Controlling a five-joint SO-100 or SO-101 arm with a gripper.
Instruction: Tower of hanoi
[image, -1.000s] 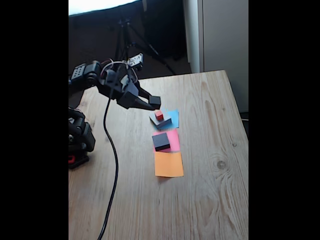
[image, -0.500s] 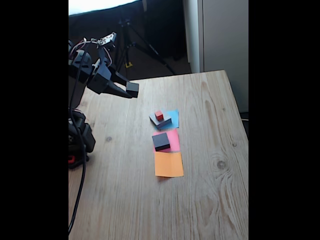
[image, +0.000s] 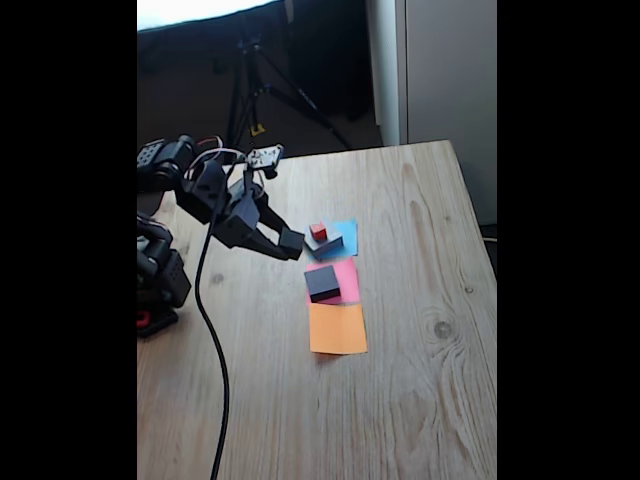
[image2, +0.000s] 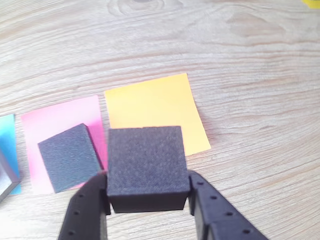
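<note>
Two fingers of my pincer (image2: 147, 197) are clamping a dark grey block (image2: 146, 167) between them, one pad pressing each side in the wrist view. I am holding that block in the air above the wooden table (image2: 250, 70); in the wrist view it is overlapping the lower edge of the orange paper square (image2: 155, 107), which is lying flat at about twelve o'clock from my fingertips. At about nine o'clock from the held block, another dark grey block (image2: 70, 157) is sitting tilted on the pink paper square (image2: 62, 122). A sliver of blue paper (image2: 7, 145) is showing at the left edge.

In the fixed view my pincer (image: 290, 243) is hanging over the table with the block (image: 291, 241) at its tip. At about three o'clock from it, the tiny red cube (image: 318, 231) is resting on top of a grey block (image: 326, 245) on the blue paper (image: 345, 232). At about five o'clock, the other block (image: 322, 283) is lying on the pink square (image: 345, 275), and beyond that the orange square (image: 337, 328) is lying bare. A black cable (image: 212, 340) is trailing down across the table (image: 420, 350).
</note>
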